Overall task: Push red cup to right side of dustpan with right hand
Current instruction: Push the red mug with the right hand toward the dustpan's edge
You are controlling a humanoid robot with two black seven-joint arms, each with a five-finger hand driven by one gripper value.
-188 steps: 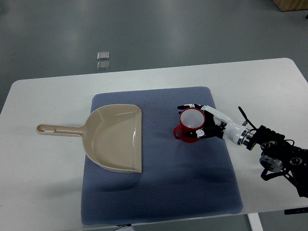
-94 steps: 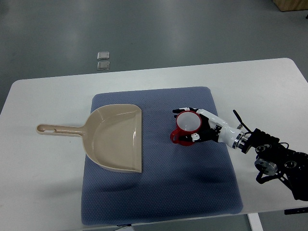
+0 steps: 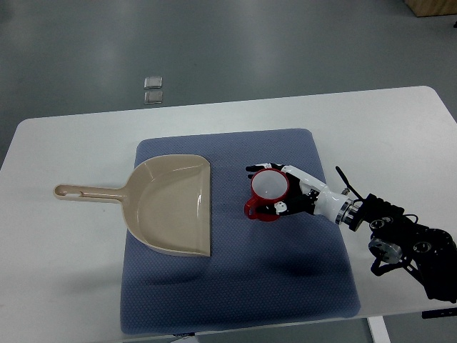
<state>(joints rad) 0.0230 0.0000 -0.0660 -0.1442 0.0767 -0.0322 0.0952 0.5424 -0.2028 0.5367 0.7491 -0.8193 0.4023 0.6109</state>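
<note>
Nearest you, the black jointed forearm (image 3: 407, 246) of the right arm comes in from the lower right corner and crosses the white tabletop (image 3: 400, 136) toward the blue-grey padded mat (image 3: 235, 286). At its end you see the white-and-black right hand (image 3: 289, 194), its fingers curled round the far and near sides of the red plastic cup with a pale inside (image 3: 267, 193); the fingertips (image 3: 255, 169) reach past the rim on the far side and the thumb lies against the cup's near side. The cup stands upright on the mat, mouth up, its small handle pointing toward the dustpan. You'll find it just right of the beige plastic dustpan (image 3: 171, 204), near its straight open edge with a strip of mat showing between them. The dustpan lies flat on the mat's left part, its long handle stretching left onto the bare table. Farthest away, two small square clear tiles (image 3: 153, 88) lie on the grey floor.
</note>
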